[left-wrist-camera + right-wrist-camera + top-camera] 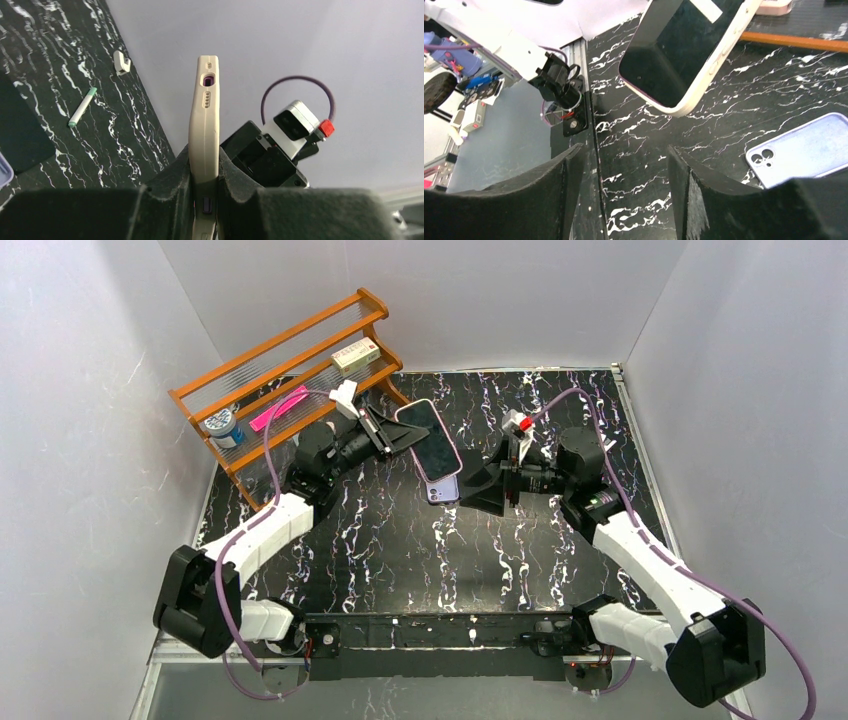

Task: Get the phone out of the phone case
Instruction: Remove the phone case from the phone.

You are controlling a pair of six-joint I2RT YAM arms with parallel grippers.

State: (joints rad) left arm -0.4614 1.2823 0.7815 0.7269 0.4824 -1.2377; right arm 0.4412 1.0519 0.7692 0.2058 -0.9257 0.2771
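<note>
My left gripper (385, 435) is shut on the phone (430, 438), a cream-edged handset with a dark screen, held tilted above the table's middle. In the left wrist view the phone's edge (205, 120) rises from between the pads of the left gripper (205, 200). The lilac phone case (443, 488) lies empty on the table just below the phone, camera cut-outs showing. My right gripper (480, 485) stands open right beside the case with nothing between its fingers. The right wrist view shows the phone (684, 50) overhead, the case (804, 145) to the right, and the right gripper (624, 165) wide apart.
An orange wooden rack (290, 360) stands at the back left, holding a blue roll (222, 425), a pink item (278, 407) and a small box (355, 355). A white-and-green pen (82, 106) and a white clip (121, 61) lie on the black marbled table (400, 560).
</note>
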